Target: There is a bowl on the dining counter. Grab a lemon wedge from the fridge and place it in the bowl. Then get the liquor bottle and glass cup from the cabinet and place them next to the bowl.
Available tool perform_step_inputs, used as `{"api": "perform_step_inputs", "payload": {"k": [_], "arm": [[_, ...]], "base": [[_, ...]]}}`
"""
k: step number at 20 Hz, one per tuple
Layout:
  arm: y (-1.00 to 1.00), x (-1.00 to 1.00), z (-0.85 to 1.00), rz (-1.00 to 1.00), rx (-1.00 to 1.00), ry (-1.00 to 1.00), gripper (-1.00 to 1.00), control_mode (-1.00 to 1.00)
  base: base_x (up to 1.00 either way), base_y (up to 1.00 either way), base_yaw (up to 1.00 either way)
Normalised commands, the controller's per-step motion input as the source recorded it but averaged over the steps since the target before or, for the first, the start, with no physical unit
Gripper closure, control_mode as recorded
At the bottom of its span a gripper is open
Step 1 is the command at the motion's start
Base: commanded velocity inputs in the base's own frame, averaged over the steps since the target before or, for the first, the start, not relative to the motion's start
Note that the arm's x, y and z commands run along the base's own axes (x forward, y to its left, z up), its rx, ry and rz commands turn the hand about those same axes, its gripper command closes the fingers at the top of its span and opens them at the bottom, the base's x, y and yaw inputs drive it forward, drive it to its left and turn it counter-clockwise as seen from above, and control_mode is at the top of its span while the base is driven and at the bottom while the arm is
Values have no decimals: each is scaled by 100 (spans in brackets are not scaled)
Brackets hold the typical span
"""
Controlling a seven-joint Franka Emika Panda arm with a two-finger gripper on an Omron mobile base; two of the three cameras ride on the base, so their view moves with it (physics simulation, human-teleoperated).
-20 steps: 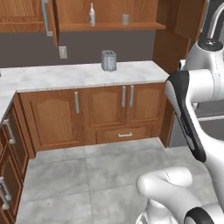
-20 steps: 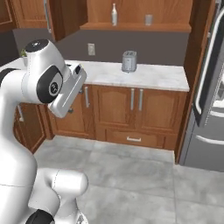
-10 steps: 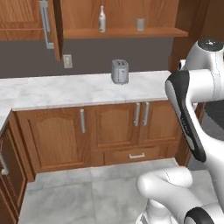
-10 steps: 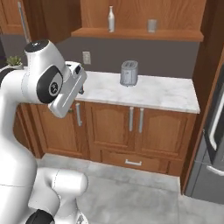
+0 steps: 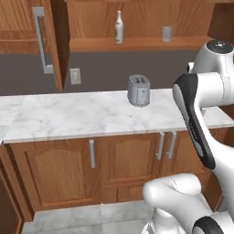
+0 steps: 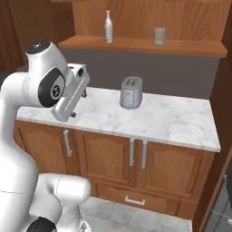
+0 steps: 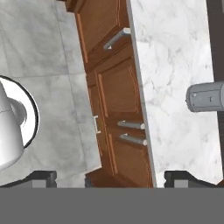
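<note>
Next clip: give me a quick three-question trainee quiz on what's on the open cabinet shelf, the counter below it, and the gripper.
1. True or false: the liquor bottle and the glass cup stand on the same shelf of the cabinet, apart from each other.
2. What stands on the wall counter below that shelf? A) a kettle B) a toaster C) a bowl
3. Fill in: in the hand view the fingertips of the gripper stand wide apart, so the gripper is ____ and holds nothing.

Key: 1 true; 2 B; 3 open.
</note>
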Motion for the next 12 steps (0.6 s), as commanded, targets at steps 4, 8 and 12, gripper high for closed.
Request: {"api": "perform_step_inputs", "payload": {"k": [4,8,12], "arm": [[0,0,0,0,0,0,-100,100],[0,0,0,0,0,0,-100,100],[0,0,0,0,0,0,-100,100]], "base": [[94,-1,4],[84,-5,1],[58,-1,0]]}}
